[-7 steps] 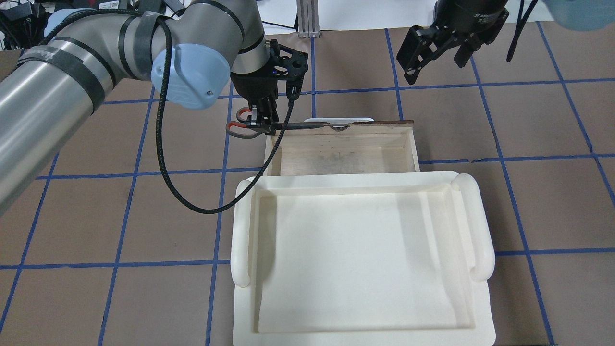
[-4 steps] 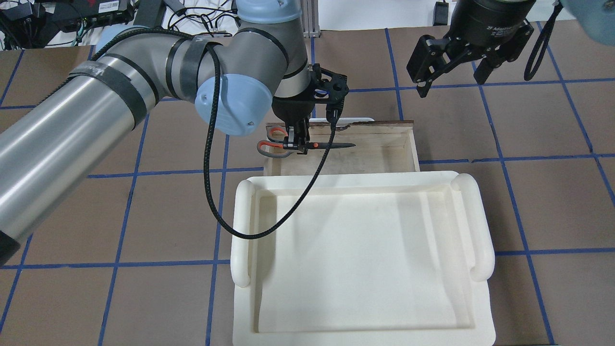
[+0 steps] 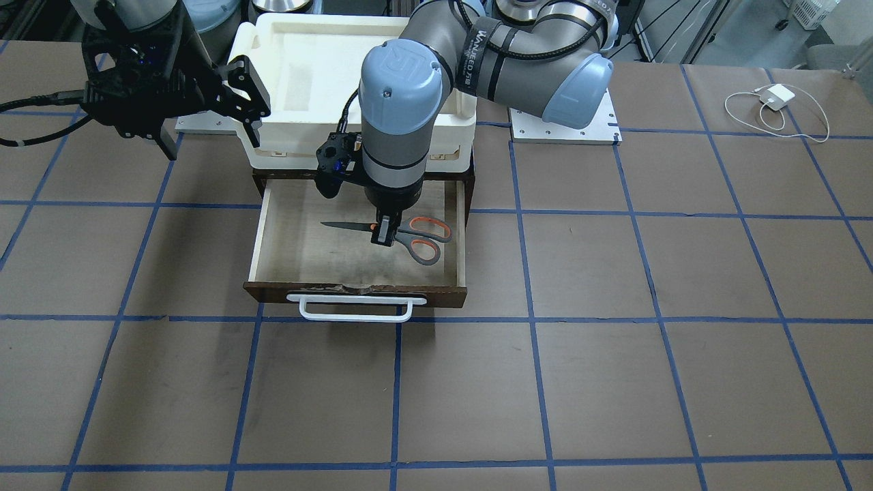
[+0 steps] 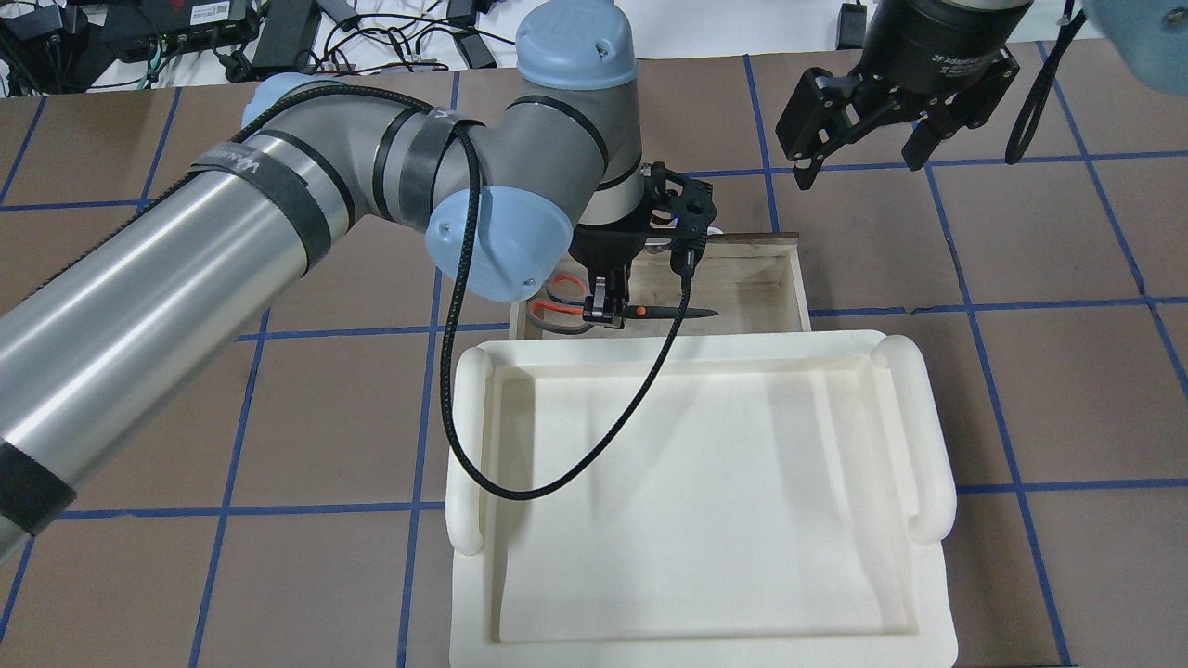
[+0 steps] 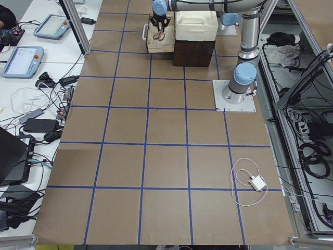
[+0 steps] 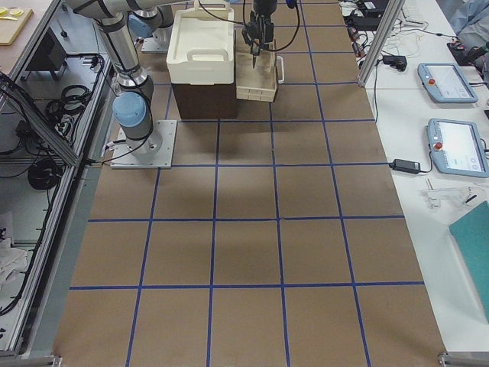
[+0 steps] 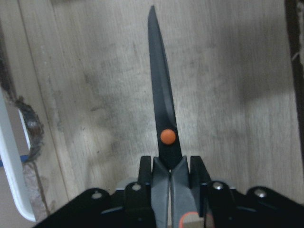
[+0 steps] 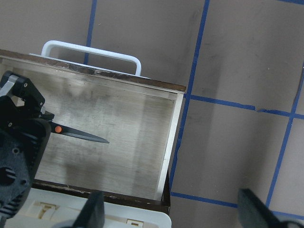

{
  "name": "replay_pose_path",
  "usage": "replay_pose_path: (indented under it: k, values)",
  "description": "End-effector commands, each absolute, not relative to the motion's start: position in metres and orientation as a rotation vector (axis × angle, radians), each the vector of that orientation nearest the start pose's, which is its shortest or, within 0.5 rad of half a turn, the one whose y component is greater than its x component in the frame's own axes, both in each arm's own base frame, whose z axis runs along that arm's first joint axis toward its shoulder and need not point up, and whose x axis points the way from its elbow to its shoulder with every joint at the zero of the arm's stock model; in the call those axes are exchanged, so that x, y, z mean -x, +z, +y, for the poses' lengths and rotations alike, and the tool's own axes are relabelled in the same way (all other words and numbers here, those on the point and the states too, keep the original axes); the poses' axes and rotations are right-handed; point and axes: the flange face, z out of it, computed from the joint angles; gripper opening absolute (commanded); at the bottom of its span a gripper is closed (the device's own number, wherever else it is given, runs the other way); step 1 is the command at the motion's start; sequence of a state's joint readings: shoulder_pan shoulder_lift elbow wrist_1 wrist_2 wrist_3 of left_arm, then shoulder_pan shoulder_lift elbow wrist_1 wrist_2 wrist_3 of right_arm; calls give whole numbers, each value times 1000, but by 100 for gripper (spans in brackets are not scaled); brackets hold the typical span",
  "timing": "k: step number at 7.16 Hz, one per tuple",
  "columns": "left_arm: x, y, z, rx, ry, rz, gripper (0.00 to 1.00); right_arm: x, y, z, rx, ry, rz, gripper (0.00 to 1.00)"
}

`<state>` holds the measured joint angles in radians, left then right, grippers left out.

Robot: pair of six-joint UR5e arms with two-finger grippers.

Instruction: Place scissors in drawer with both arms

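The drawer (image 3: 286, 235) stands pulled open, pale inside, with a white bar handle (image 3: 356, 310). My left gripper (image 3: 384, 235) is shut on the scissors (image 3: 416, 235) just behind the orange pivot dot and holds them low inside the drawer, blades closed and level. The same gripper (image 4: 605, 314) and scissors (image 4: 673, 312) show in the overhead view, and the blade (image 7: 161, 95) shows over the drawer floor (image 7: 223, 95) in the left wrist view. My right gripper (image 4: 858, 139) is open and empty, hovering beyond the drawer's right corner; the drawer (image 8: 128, 128) shows below it.
A cream plastic tray (image 4: 919, 436) sits on top of the dark cabinet (image 6: 200, 99) above the drawer. A white charger and cable (image 3: 774, 102) lie far off on the brown paper-covered table with blue tape lines.
My left gripper has carried the scissors from outside the drawer's left wall, over it, and down into the drawer. The right gripper has stayed open in nearly the same place.
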<state>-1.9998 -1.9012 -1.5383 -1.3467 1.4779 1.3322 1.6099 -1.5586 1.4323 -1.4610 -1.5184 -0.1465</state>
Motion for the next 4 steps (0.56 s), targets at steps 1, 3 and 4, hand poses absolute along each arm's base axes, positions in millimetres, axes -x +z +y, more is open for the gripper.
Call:
replay_pose_path:
  k: [1, 3, 4]
  values:
    - [382, 329, -488, 2321, -67, -1928, 1, -157, 539, -490, 278, -30, 3081, 100]
    - [383, 330, -490, 2327, -51, -1935, 68, -157, 539, -489, 280, -30, 3081, 100]
    - [380, 336, -491, 2323, -35, -1945, 77, -158, 539, -489, 280, -28, 3081, 100]
